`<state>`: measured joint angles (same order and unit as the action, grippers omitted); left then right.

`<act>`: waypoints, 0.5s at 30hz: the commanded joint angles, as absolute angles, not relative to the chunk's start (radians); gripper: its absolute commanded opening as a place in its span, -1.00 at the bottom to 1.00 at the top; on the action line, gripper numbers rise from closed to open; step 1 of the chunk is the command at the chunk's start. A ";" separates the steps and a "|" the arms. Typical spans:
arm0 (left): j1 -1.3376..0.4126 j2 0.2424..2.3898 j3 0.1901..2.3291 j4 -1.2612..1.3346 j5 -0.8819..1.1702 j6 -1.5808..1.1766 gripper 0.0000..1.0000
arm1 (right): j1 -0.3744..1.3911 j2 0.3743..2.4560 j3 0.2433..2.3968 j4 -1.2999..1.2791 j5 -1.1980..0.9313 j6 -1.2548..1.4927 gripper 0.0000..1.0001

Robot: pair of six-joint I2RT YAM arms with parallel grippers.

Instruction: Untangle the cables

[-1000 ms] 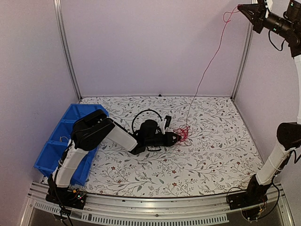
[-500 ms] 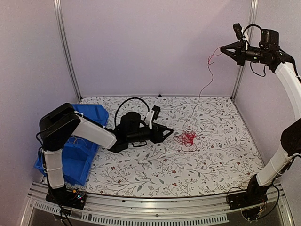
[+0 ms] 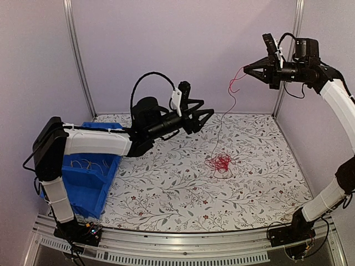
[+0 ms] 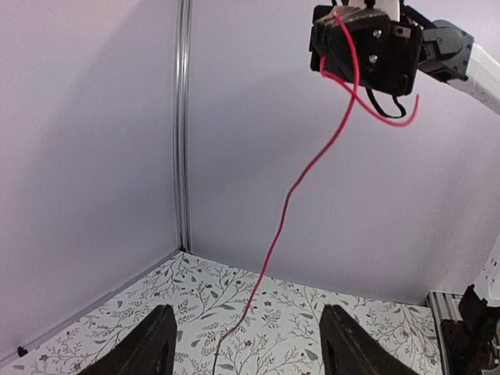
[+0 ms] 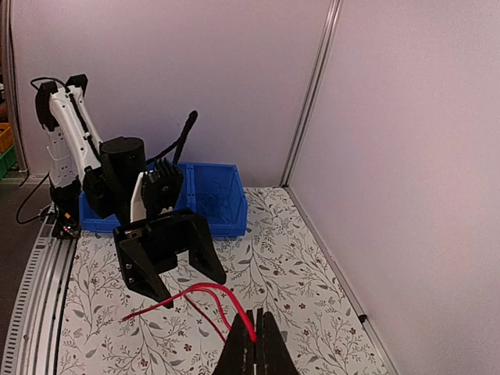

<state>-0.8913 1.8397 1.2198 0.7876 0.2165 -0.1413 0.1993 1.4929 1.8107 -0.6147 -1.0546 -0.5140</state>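
From above, my right pincer (image 3: 248,70) sits high in the upper right of the frame, closed on the end of a red cable (image 3: 229,100). That strand drops down to a small red tangle (image 3: 221,162) lying on the flowered bench (image 3: 166,191), right of centre. My left pincer (image 3: 201,117) is raised off the bench near the middle of the frame with its jaws spread and nothing between them. It points toward the hanging strand but is apart from it. A blue bin (image 3: 83,191) stands at the left edge of the bench, beside the left arm. Through the left wrist camera I see the two fingers of the left pincer (image 4: 246,312) wide apart along the bottom edge. Beyond them the red cable (image 4: 305,168) slants from the bench up to the right pincer (image 4: 361,51) at the upper right, where a short loop curls out below the grip. Through the right wrist camera the right pincer (image 5: 254,336) is at bottom centre, its jaws pressed together on the red cable (image 5: 187,295), which bends away to the left. Past it the open left pincer (image 5: 172,266) faces me, with the blue bin (image 5: 211,199) behind it.
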 commanded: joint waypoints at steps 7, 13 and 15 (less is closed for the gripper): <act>-0.933 1.954 1.452 0.824 0.380 -0.191 0.28 | 0.307 1.473 1.735 -0.603 -1.033 -0.508 -1.00; -0.933 1.967 1.476 0.825 0.412 -0.208 -0.09 | 0.320 1.475 1.711 -0.596 -1.024 -0.515 -1.00; -0.932 1.969 1.477 0.825 0.414 -0.210 -0.32 | 0.321 1.476 1.705 -0.595 -1.020 -0.516 -1.00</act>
<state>-0.9234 1.9533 1.4456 0.8059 0.3828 -0.1967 0.3126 1.4910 1.7195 -0.6102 -1.0348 -0.5144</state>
